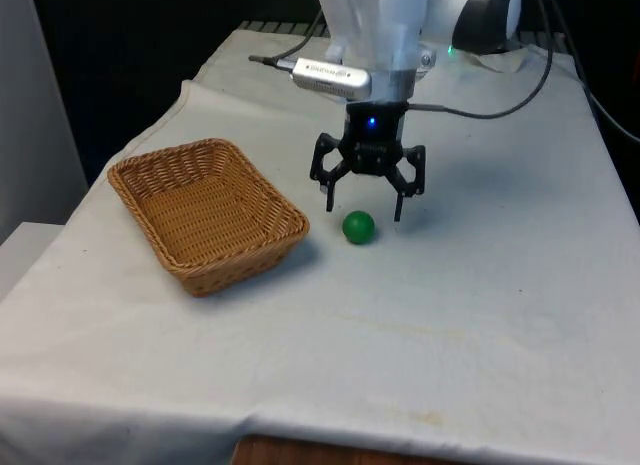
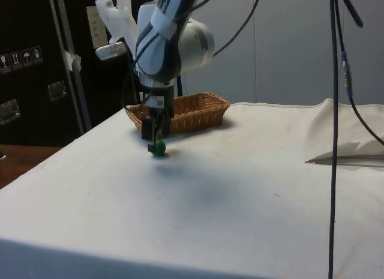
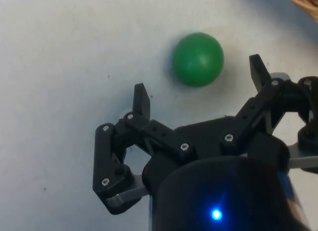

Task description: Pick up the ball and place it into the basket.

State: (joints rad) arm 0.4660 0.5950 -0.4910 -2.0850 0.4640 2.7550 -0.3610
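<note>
A small green ball lies on the white cloth near the table's middle. My gripper hangs open just above and slightly behind the ball, its two black fingers spread wider than the ball and holding nothing. The ball lies a little forward of the gap between the fingertips. A brown wicker basket stands on the cloth at the front view's left of the ball, with nothing in it.
The table's near edge runs along the front. A grey cable hangs in the air from the gripper to the arm. The cloth is folded up at the side view's far right.
</note>
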